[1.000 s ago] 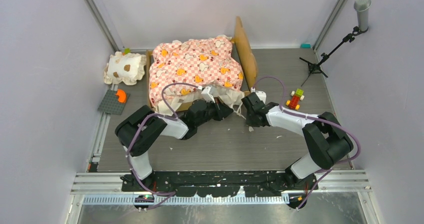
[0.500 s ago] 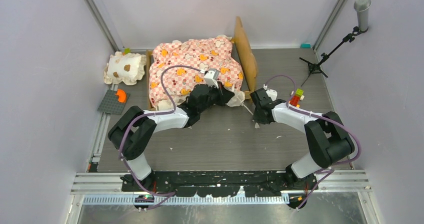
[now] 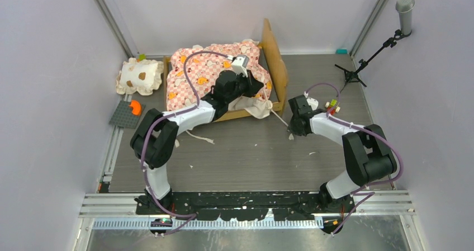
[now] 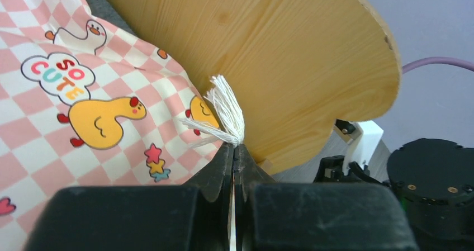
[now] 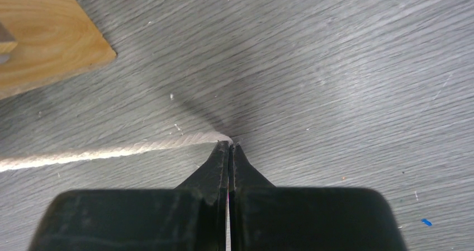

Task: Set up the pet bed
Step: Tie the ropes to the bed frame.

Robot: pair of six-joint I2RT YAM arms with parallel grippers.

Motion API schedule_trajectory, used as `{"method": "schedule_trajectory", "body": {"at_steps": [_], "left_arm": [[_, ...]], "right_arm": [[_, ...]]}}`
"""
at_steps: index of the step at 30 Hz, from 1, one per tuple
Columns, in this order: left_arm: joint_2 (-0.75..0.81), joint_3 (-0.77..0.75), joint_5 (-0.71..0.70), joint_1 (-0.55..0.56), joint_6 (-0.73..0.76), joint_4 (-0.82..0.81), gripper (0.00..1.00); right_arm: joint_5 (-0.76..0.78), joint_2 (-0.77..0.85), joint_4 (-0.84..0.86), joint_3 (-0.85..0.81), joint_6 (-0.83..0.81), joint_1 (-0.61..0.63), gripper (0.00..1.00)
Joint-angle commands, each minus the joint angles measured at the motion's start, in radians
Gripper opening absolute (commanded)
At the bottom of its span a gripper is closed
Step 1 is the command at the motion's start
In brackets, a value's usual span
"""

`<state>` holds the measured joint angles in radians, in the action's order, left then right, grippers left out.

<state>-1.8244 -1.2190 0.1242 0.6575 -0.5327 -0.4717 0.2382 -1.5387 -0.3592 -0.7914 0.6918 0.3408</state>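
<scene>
White cord tuft (image 4: 226,111), raised to pet bed (image 4: 279,55), left end effector (image 4: 233,150) clamped

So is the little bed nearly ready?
Partly. Done: the pet bed has its checkered mattress lying in the frame. In hand: the left gripper pinches a frayed cord beside the headboard, and the right gripper pinches a second cord at the table. Probably left: fastening those cords, tidying the ruffle spilling over the near corner, and adding the pillow, which lies beside the bed.
</scene>
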Motion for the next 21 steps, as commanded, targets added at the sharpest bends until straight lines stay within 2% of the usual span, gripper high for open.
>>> {"method": "schedule_trajectory", "body": {"at_steps": [1, 9, 15, 16, 18, 21], "left_arm": [[-0.033, -0.112, 0.048, -0.025, 0.049, 0.03, 0.0], [-0.054, -0.151, 0.072, -0.04, 0.046, 0.048, 0.0], [-0.051, -0.149, 0.167, -0.026, -0.007, 0.022, 0.0], [-0.044, -0.14, 0.172, -0.015, -0.012, 0.014, 0.0], [-0.032, -0.125, 0.173, 0.022, -0.004, 0.004, 0.0], [-0.022, -0.107, 0.172, 0.075, 0.004, -0.01, 0.0]], "right_arm": [[0.027, -0.021, -0.019, -0.01, 0.006, -0.026, 0.01], [0.038, -0.012, -0.03, 0.002, 0.006, -0.036, 0.01], [-0.009, 0.04, -0.018, 0.008, -0.003, -0.039, 0.01], [-0.019, 0.059, -0.013, 0.01, -0.007, -0.039, 0.03], [-0.03, 0.102, -0.012, 0.011, -0.012, -0.039, 0.18], [-0.024, 0.172, -0.032, 0.007, -0.017, -0.039, 0.27]]}}
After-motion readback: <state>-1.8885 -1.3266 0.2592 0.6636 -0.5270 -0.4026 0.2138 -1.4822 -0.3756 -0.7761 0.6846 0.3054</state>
